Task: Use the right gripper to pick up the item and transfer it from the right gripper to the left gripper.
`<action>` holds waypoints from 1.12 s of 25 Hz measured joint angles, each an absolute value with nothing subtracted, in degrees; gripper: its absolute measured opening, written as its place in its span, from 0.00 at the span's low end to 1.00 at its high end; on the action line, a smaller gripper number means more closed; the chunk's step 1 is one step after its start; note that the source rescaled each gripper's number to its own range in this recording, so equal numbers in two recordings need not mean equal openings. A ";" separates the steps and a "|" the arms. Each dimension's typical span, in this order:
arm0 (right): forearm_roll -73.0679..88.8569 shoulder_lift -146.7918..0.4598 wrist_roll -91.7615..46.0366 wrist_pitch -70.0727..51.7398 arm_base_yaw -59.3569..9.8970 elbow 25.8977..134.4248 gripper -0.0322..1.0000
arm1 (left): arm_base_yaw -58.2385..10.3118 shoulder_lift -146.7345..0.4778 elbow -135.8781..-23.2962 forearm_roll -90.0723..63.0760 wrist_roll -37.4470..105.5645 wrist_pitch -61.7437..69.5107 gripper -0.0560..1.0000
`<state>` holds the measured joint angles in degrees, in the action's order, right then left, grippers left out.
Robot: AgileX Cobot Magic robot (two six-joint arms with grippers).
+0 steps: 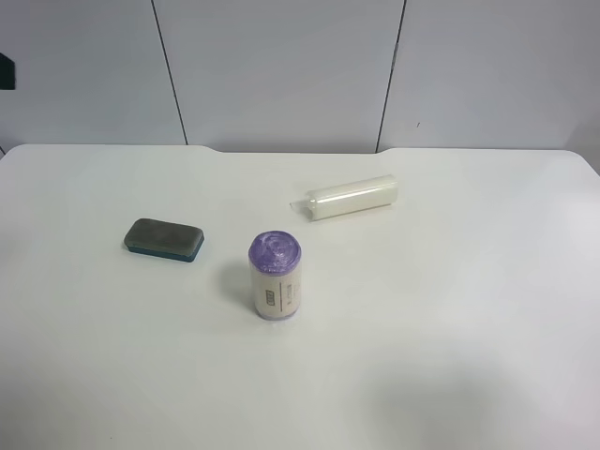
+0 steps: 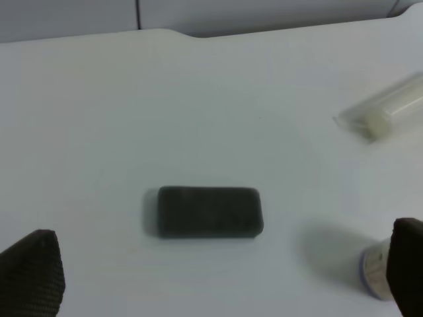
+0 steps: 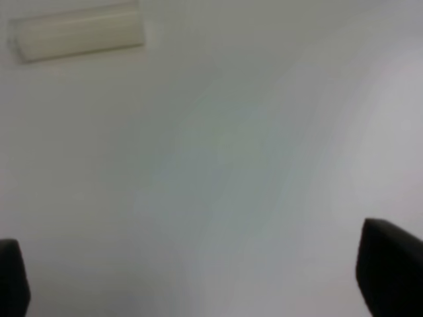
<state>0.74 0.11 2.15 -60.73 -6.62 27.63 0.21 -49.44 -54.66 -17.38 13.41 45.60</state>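
The item [image 1: 164,239], a flat block with a dark grey top and a blue-teal base, lies on the white table [image 1: 450,309] at the exterior high view's left. It also shows in the left wrist view [image 2: 209,211], ahead of the left gripper [image 2: 225,271], whose fingers [image 2: 33,271] are wide apart and empty. The right gripper [image 3: 211,277] is open and empty over bare table; its fingertips [image 3: 390,267] show at the frame edges. Only a bit of the left arm shows in the exterior high view.
A purple-topped cylinder [image 1: 275,277] stands upright near the table's middle, also at the left wrist view's edge [image 2: 377,271]. A white tube [image 1: 354,198] lies on its side behind it, seen too in the right wrist view [image 3: 79,32] and the left wrist view [image 2: 390,109].
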 joint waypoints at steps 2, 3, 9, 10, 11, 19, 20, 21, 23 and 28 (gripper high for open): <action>0.74 0.11 2.15 -60.73 -6.62 27.63 1.00 | 0.21 -45.70 -54.66 -15.03 9.87 49.06 0.99; 0.74 0.11 2.15 -60.73 -6.62 27.63 1.00 | 0.21 -43.77 -54.66 -14.56 8.14 50.54 0.99; 0.74 0.11 2.15 -60.73 -6.62 27.63 1.00 | 0.21 -34.00 -54.66 -13.18 3.97 59.49 0.99; 0.74 0.11 2.15 -60.73 -6.62 27.63 1.00 | 0.21 -32.42 -54.66 -12.81 3.82 60.47 0.99; 0.74 0.11 2.15 -60.73 -6.62 27.63 1.00 | 0.21 -30.86 -54.66 -12.53 3.82 61.66 0.99; 0.74 0.11 2.15 -60.73 -6.62 27.63 1.00 | 0.21 -20.52 -54.66 -10.18 3.65 69.21 0.99; 0.74 0.11 2.15 -60.73 -6.62 27.63 1.00 | 0.21 -19.38 -54.66 -9.65 3.65 69.43 0.99; 0.74 0.11 2.15 -60.73 -6.62 27.63 1.00 | 0.21 -18.30 -54.66 -9.12 3.65 69.46 0.99; 0.74 0.11 2.15 -60.73 -6.62 27.63 1.00 | 0.21 -16.39 -54.66 -8.51 3.65 69.57 0.99; 0.74 0.11 2.15 -60.73 -6.62 27.63 1.00 | 0.21 -10.59 -49.47 -8.14 3.84 69.58 0.99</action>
<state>0.74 0.11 2.15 -60.73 -6.62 27.63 0.21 -10.59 -49.47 -8.14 3.84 69.58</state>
